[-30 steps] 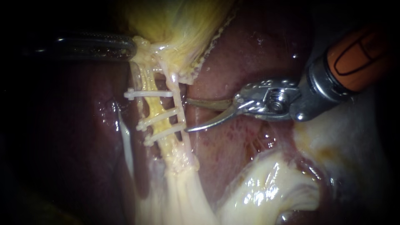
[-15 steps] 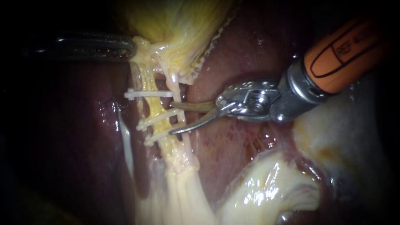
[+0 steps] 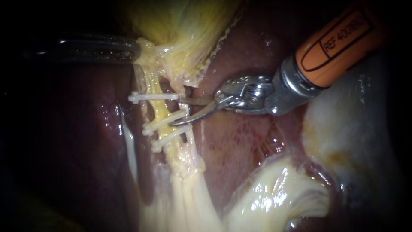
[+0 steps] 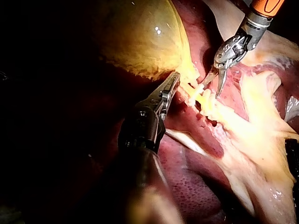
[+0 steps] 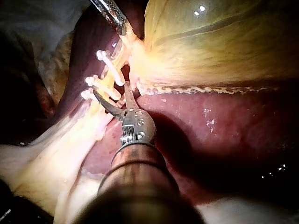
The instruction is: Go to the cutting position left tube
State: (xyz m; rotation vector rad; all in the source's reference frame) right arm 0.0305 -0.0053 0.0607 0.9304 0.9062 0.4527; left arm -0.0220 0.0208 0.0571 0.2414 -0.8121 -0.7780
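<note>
While the endoscope view hides how my left instrument [image 3: 137, 49] grips, its wrist view shows jaws clamped on the gallbladder [image 4: 140, 42]; my right instrument [image 3: 175, 112] holds its jaws agape at the clipped left tube [image 3: 158, 109].

Right instrument [image 3: 176, 112]: polished bright metal at the jaws, matt orange sleeve behind.
Left instrument [image 3: 136, 49]: dark glossy metal.
Clips [image 3: 154, 97]: white matt plastic.
Liver [image 3: 240, 51]: wet, smooth, glossy.
Gallbladder [image 3: 184, 25]: smooth, shiny, wet.
Tube [image 3: 159, 109]: pale, stringy, moist.
</note>
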